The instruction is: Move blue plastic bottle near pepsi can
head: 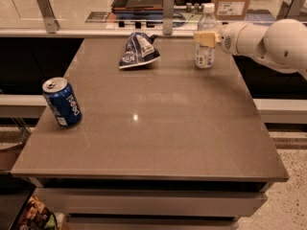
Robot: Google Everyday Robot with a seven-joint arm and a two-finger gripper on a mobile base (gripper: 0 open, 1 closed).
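The end effector is at the upright blue plastic bottle, grip unclear; pepsi can well apart.

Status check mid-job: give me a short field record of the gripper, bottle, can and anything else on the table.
gripper: at the blue plastic bottle, against its upper body, arm reaching in from the right
blue plastic bottle: upright, far right part of the table
pepsi can: upright, near left edge, well apart from the bottle
snack bag: far middle, left of the bottle
task: bottle not yet near can
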